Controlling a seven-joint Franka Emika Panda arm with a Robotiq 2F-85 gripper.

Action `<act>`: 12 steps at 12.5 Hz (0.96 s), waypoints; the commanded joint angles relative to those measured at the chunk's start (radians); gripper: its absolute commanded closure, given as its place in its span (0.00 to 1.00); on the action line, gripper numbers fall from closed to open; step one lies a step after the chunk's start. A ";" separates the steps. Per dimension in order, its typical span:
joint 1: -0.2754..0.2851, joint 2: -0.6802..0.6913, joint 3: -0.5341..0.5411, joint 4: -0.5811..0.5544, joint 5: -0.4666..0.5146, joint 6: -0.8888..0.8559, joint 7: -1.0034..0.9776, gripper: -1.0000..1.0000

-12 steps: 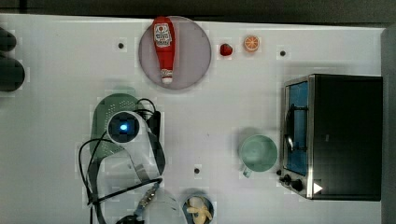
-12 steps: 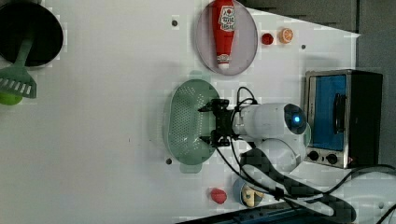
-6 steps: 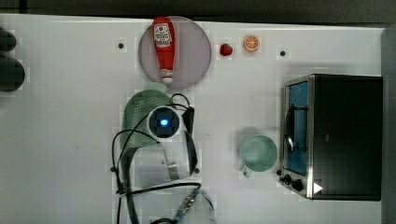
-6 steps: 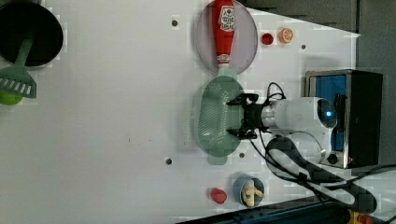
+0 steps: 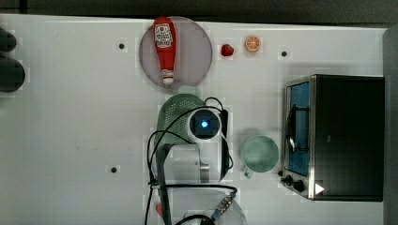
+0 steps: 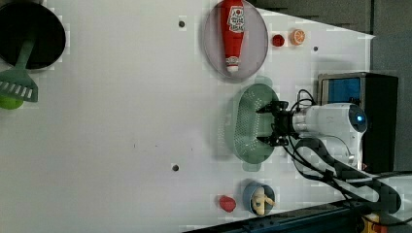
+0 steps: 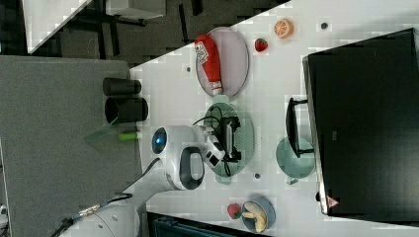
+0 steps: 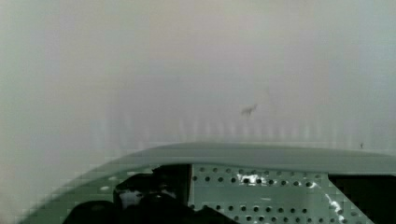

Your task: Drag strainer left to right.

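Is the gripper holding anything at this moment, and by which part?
The gripper reaches into the strainer, fingers spread inside the bowl near its wall. It is not clamped on the rim.

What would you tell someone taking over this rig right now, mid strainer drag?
Gripper: fingers spread apart inside the strainer, not clamped on it, pressing near its wall on the arm's side.
Strainer: just below the grey plate with the ketchup bottle in the top view, left of the green mug.
Done: over the last second the strainer has slid well toward the top view's right.
Left: little room remains before the mug; finish the drag, then lift out.
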State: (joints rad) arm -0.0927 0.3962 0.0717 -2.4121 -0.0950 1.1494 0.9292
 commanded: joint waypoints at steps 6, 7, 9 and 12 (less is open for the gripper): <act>0.000 -0.018 -0.117 0.012 0.007 0.010 -0.219 0.00; 0.000 -0.018 -0.137 0.011 0.007 0.009 -0.219 0.00; 0.000 -0.019 -0.158 0.012 0.007 0.010 -0.222 0.00; 0.002 -0.050 -0.126 0.014 0.007 -0.016 -0.334 0.00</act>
State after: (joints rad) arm -0.0928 0.3765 -0.0606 -2.4062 -0.0951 1.1191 0.6997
